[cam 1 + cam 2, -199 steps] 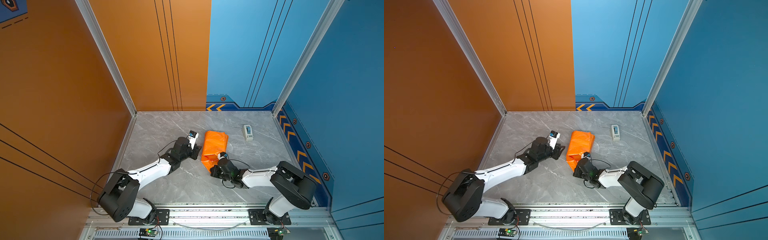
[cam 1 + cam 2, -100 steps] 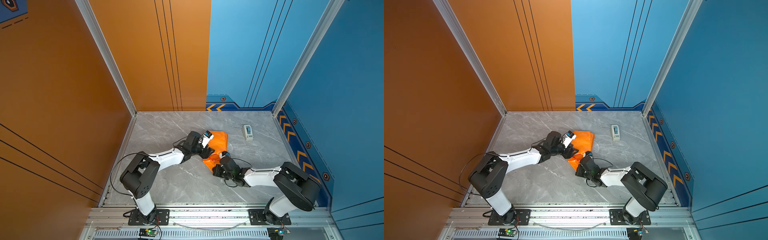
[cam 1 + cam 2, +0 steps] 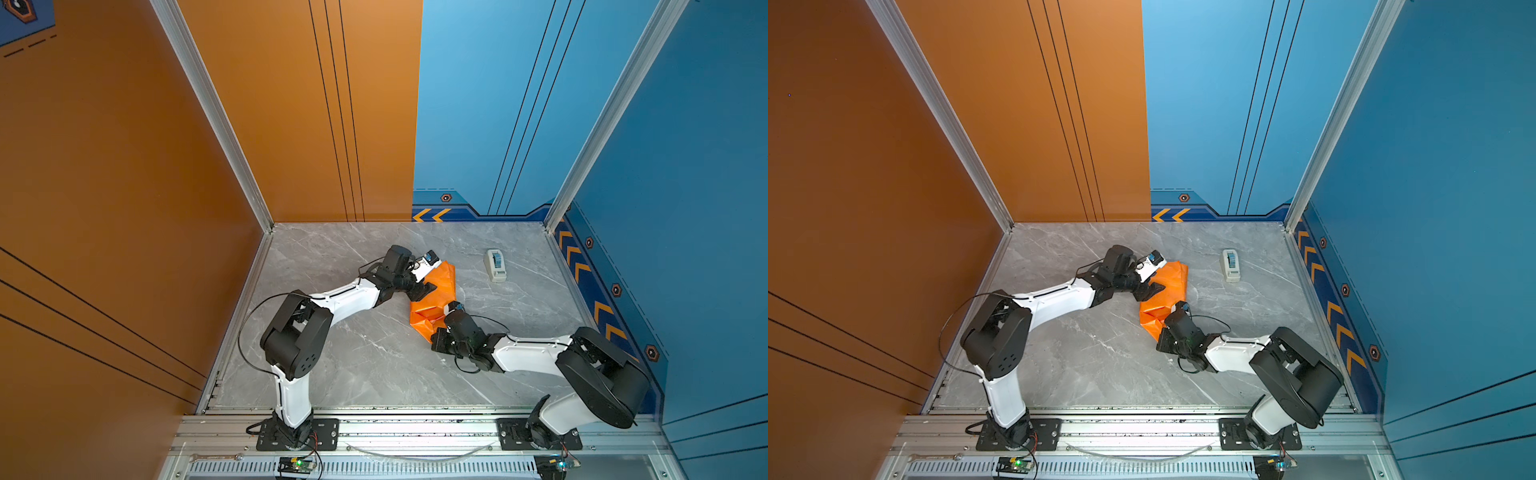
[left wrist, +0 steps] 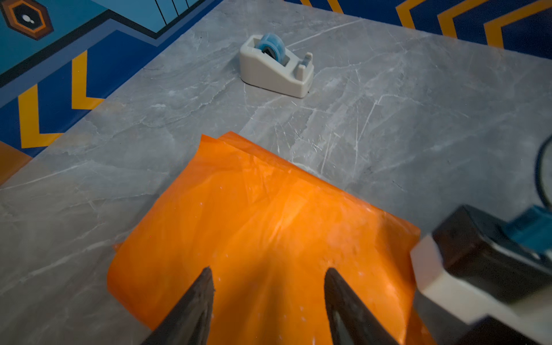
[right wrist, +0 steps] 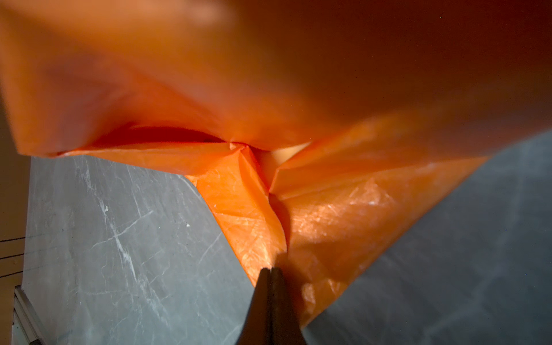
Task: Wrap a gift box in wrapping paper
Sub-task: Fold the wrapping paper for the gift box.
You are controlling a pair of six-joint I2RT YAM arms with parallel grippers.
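my left gripper (image 4: pixel 268 274) hangs with fingers apart just over the folded wrapping paper (image 3: pixel 442 286). my right gripper (image 5: pixel 271 270) has its jaws together at the paper's near corner; whether it pinches it, i can't tell. the gift box is hidden. the tape dispenser (image 4: pixel 274 68) sits beyond my left fingertips.

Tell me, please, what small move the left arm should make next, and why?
Probably lower the left gripper onto the paper to press the fold flat: its jaws stand open over the orange sheet, while the right gripper pinches a creased corner.
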